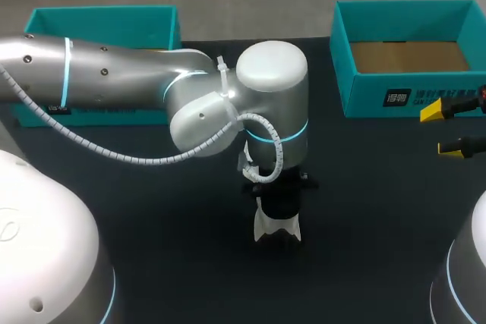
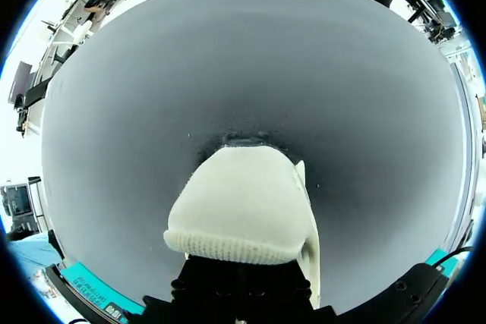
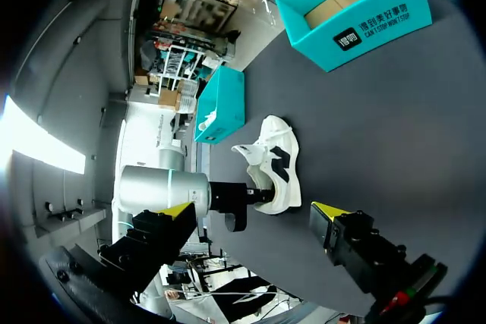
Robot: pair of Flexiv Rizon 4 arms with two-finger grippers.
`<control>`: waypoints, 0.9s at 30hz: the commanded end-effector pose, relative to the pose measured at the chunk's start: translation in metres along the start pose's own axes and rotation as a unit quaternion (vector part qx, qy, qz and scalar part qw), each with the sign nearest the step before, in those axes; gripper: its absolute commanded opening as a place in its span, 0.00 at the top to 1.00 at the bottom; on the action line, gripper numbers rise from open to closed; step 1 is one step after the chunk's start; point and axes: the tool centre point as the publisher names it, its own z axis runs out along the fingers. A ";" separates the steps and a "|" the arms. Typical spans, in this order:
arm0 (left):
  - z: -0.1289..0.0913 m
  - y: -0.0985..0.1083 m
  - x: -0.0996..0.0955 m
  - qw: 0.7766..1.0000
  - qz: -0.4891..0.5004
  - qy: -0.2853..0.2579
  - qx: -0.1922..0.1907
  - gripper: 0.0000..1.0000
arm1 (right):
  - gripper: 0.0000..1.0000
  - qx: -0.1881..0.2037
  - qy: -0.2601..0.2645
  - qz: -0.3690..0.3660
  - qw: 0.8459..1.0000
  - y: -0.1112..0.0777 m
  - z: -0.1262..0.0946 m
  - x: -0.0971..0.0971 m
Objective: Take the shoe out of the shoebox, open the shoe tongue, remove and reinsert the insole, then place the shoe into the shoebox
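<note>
Shoe (image 1: 277, 230): one, white with black markings, on the dark tabletop (image 1: 167, 252) near its middle, outside both boxes.

Left gripper (image 1: 277, 204): one, pointing straight down at the shoe's knit collar. Its fingers are hidden behind its own body and the shoe, so I cannot tell whether they grip.

Right gripper (image 1: 442, 130): one, fingers wide apart and holding nothing, just beside the right box (image 1: 410, 73). The shoe lies well ahead of it.

Boxes: two, both teal. The left box (image 1: 102, 24) stands at the back left and the right box at the back right, open-topped with a brown floor.
</note>
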 end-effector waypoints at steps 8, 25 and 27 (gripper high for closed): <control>0.007 -0.008 0.004 1.000 0.004 0.002 -0.001 1.00 | 0.00 -0.001 -0.001 0.001 1.000 -0.001 0.000 0.000; 0.008 0.002 0.007 1.000 -0.008 0.008 -0.022 1.00 | 0.00 -0.001 -0.001 0.001 1.000 -0.001 0.000 0.000; 0.001 0.004 0.009 1.000 -0.008 0.007 -0.028 1.00 | 0.00 -0.001 -0.001 0.001 1.000 -0.001 0.000 0.000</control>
